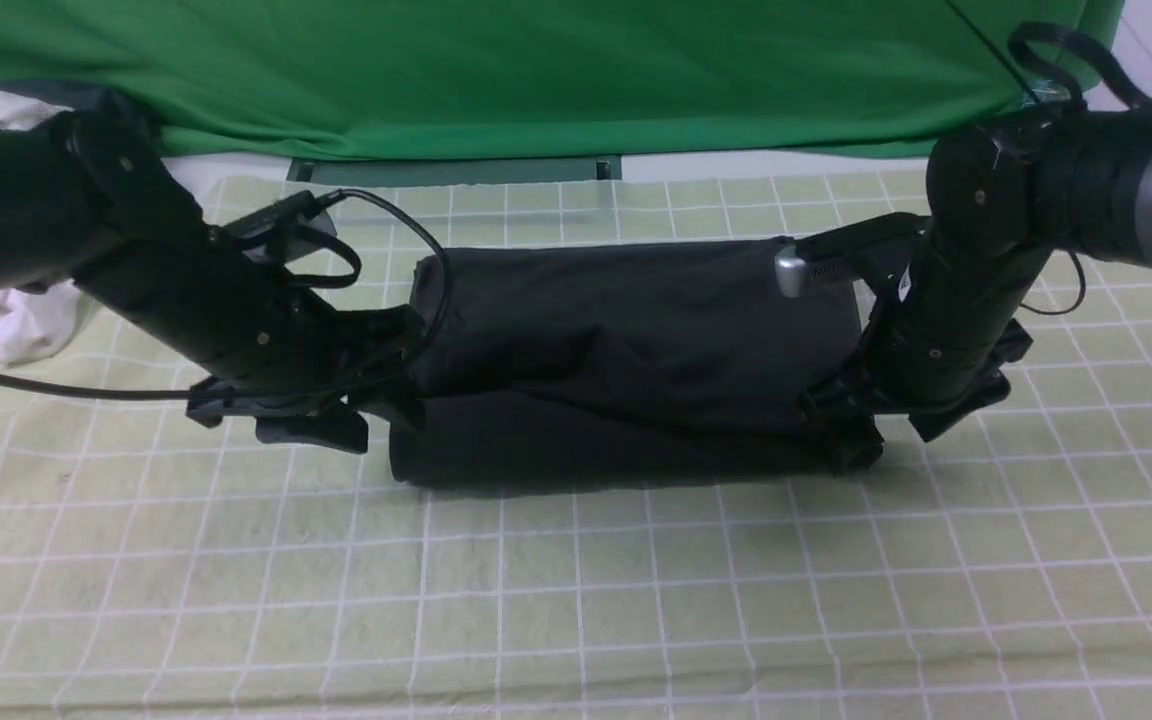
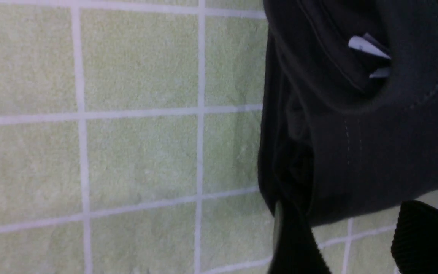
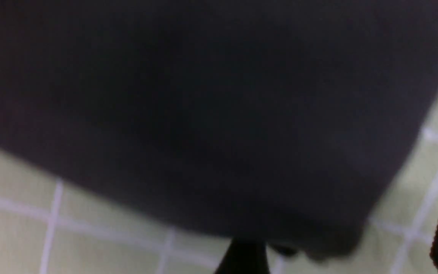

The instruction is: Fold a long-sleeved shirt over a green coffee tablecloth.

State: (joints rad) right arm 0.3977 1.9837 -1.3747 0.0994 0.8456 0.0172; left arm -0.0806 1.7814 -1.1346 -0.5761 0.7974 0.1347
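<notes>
Both the left gripper (image 1: 356,420) and right gripper (image 1: 851,435) stood jaws apart at 9 and 3 o'clock of the shirt (image 1: 626,330), lengthwise fold laid; I judged a regrasp next.

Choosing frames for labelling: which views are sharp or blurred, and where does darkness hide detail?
Front view: sharp, but the long-sleeved shirt is so dark its folds barely show; shadow on the green coffee tablecloth at its near edge. Left wrist view: crisp, white neck label clear. Right wrist view: out of focus, shirt a dark blur.
</notes>
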